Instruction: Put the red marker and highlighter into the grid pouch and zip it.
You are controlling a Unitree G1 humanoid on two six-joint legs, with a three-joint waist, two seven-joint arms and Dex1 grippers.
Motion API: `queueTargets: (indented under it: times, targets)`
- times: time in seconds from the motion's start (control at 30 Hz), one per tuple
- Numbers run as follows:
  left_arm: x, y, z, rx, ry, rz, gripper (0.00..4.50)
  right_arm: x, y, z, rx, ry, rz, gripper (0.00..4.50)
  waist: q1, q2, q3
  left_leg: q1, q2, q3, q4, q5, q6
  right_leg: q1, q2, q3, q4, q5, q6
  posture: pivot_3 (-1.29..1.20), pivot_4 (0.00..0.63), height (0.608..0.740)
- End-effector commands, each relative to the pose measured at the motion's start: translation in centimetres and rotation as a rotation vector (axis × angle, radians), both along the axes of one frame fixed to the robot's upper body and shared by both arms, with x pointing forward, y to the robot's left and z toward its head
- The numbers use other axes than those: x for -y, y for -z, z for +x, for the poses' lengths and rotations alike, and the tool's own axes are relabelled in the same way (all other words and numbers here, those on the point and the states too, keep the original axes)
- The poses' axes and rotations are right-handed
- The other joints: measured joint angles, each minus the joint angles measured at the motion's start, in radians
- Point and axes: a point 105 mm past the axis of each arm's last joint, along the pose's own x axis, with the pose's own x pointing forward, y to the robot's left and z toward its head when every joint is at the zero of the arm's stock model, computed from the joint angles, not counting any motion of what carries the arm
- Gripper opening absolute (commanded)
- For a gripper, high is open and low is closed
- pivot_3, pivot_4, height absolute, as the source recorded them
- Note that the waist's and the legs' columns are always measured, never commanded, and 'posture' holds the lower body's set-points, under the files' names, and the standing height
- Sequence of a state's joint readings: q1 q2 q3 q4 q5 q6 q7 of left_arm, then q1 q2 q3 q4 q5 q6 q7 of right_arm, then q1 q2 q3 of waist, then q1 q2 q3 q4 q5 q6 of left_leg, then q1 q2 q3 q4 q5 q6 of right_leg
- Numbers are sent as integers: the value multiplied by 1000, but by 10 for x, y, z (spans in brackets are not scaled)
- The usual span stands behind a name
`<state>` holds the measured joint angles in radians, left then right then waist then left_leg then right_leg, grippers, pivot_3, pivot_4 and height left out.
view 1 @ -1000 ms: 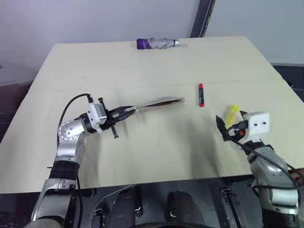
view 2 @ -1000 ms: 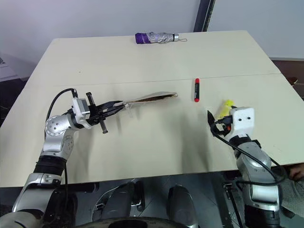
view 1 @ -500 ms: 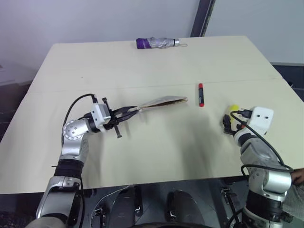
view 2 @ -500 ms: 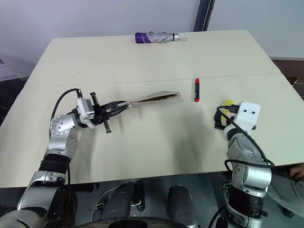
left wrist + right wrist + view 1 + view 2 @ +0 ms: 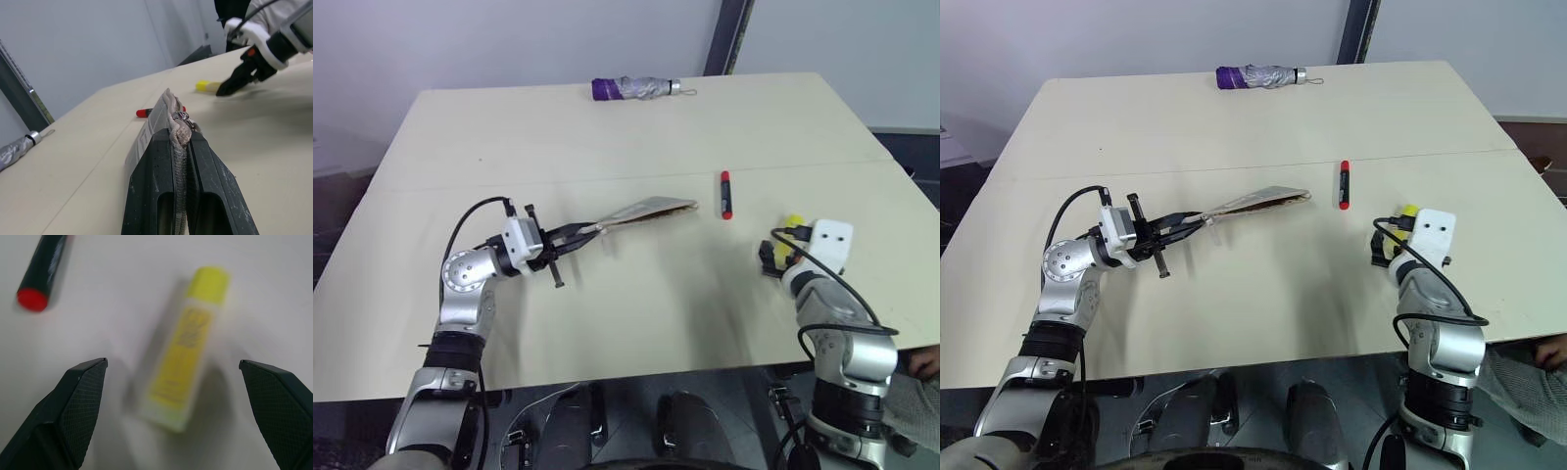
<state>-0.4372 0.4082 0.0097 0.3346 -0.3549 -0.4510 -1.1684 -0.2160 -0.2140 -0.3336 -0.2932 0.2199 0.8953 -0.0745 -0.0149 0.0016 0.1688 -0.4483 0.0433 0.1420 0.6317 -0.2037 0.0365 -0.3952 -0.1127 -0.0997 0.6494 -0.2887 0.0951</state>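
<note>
Centrally, the left gripper clamps the flat grey grid pouch; lower right, the right gripper, fingers spread, straddles the stubby yellow highlighter.

The grid pouch is held above the table, left of the red marker — highlighter farther right.
</note>
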Motion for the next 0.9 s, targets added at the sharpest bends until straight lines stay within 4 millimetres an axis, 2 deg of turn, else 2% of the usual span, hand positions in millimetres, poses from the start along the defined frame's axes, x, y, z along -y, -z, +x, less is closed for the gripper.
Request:
queueTargets:
  times: [0.03,0.13,0.2,0.3,0.33,0.43,0.5,0.57,0.67,0.73,0.8,0.9]
  targets:
    - [5,-8,-4,49,15,5,0,10,-5,4,25,62,-26,4469,0,0,0,0,0,0,0,0,0,0,0,0,0,0,0,0,150,740]
    - [5,-8,-4,52,15,9,0,12,-1,4,15,73,-10,3634,0,0,0,0,0,0,0,0,0,0,0,0,0,0,0,0,150,740]
    - [5,-8,-4,52,15,10,0,13,0,3,11,77,-6,2739,1,0,0,0,0,0,0,0,0,0,0,0,0,0,0,0,150,740]
    - [5,-9,-4,52,16,11,0,16,1,0,9,91,-7,1065,1,0,0,0,0,0,0,0,0,0,0,0,0,0,0,0,150,740]
    - [5,-9,-4,52,16,10,0,17,0,-1,10,96,-7,866,1,0,0,0,0,0,0,0,0,0,0,0,0,0,0,0,150,740]
    - [6,-9,-3,52,19,11,0,31,-8,-7,40,143,-27,876,3,0,0,0,0,0,0,0,0,0,0,0,0,0,0,0,150,740]
    - [7,-8,-3,54,22,14,0,44,-31,-6,157,118,-59,876,4,0,0,0,0,0,0,0,0,0,0,0,0,0,0,0,150,740]
    - [8,-7,-3,54,24,16,0,42,-51,-4,251,26,-103,876,2,0,0,-1,-1,0,0,0,0,0,0,0,0,0,0,0,150,740]
    - [9,-6,-1,56,28,18,0,-2,-88,-3,416,-332,-187,876,-3,0,0,-1,-1,1,0,0,0,0,1,0,0,0,0,0,150,740]
    - [10,-7,0,60,33,19,0,-45,-103,-21,490,-663,-181,876,-5,0,0,0,1,1,0,0,0,0,1,0,0,0,0,0,150,740]
    - [11,-8,2,62,34,18,0,-66,-102,-36,482,-846,-158,876,-3,0,1,0,4,0,-1,0,0,0,6,0,0,0,0,0,150,740]
    - [11,-9,3,71,36,16,0,-72,-84,-45,381,-948,-171,876,4,-1,1,0,5,-1,0,0,0,1,8,0,-1,0,0,0,150,740]
